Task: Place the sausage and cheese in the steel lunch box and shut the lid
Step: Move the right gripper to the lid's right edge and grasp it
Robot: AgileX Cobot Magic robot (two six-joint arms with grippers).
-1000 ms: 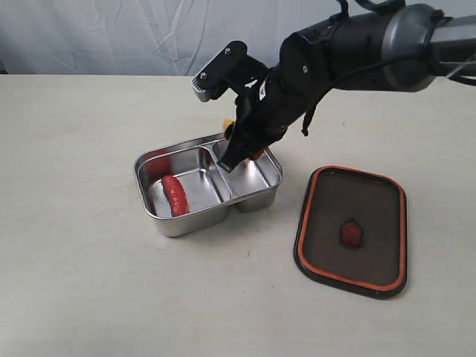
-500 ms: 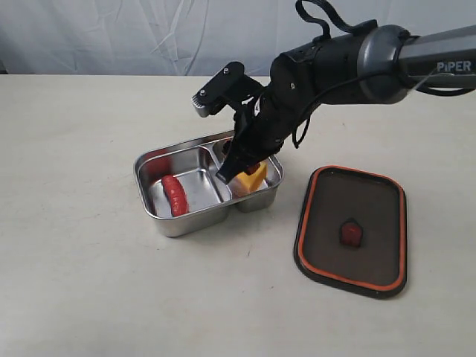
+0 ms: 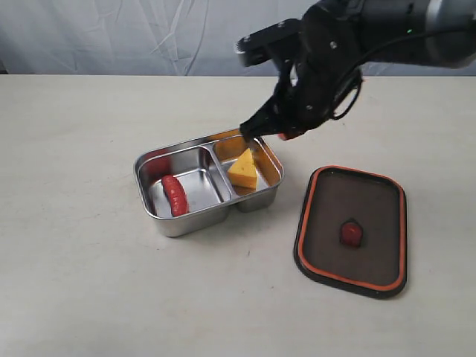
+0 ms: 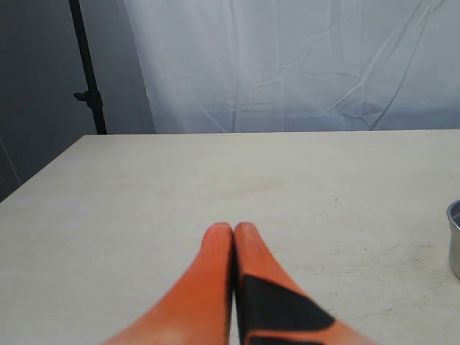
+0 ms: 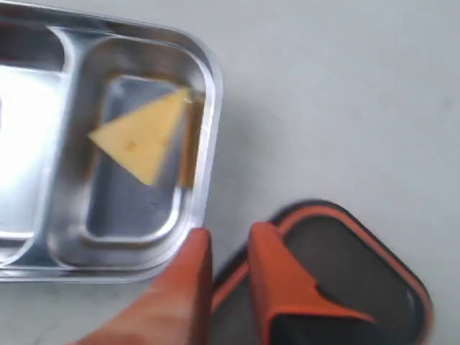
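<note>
Since the sausage (image 3: 175,195) lies in the larger compartment of the steel lunch box (image 3: 193,221) and the cheese (image 3: 243,169) lies in the smaller one, only the closing remains, as I judge it. The lid (image 3: 368,208) lies flat on the table (image 3: 74,282), just beside the box on its right and not touching it, with the orange seal showing around its rim.

The right gripper (image 5: 228,241) hovers over the box's right end. Its fingers are a little apart and hold nothing. The left gripper (image 4: 233,233) has its fingers pressed together over bare table, and only a piece of the box edge is in its view.

For a good closing, the right gripper should take the lid by one rim edge, because a flat lid gives little else to hold. If the seal really faces up, the lid probably must be turned over first. It should then be lined up with the rounded corners before pressing. The light box may slide, so the left gripper could steady it.
</note>
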